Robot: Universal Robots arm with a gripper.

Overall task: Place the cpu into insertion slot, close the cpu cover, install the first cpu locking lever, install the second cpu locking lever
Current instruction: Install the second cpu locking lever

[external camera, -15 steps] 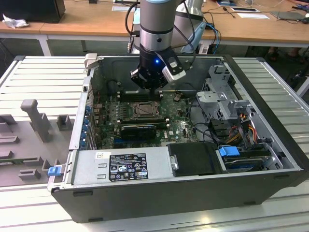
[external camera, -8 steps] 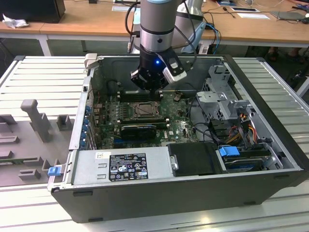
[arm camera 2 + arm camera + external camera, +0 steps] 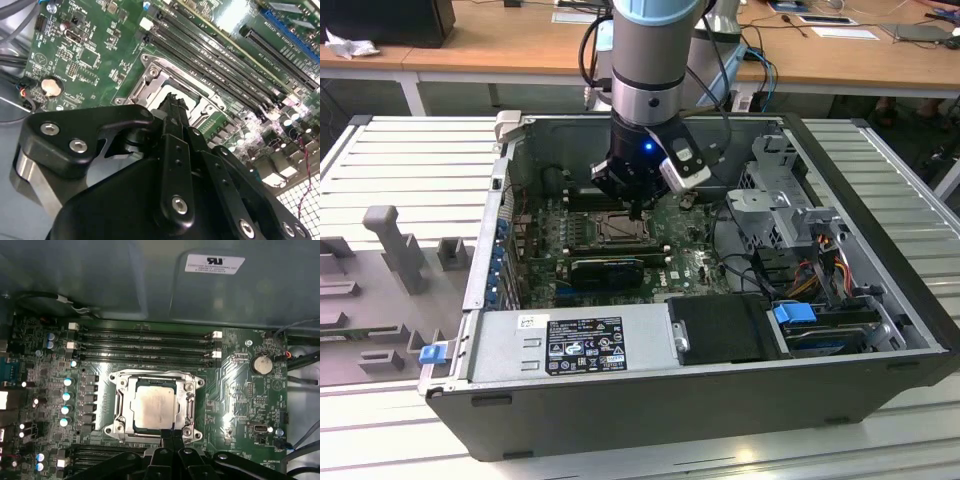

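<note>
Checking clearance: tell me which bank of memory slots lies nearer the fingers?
The bank on the fingers' side of the insertion slot; the other lies beyond it.

an open computer case [image 3: 880,330] lies on a ribbed metal counter [image 3: 410,170]. the arm [image 3: 655,60] reaches down into it, its pincer [image 3: 638,205] low over the insertion slot [image 3: 617,230] on the green motherboard [image 3: 685,262]. a long black graphics card [image 3: 607,270] sits just beside the slot. a grey power supply [image 3: 570,345] fills the near wall.
</note>
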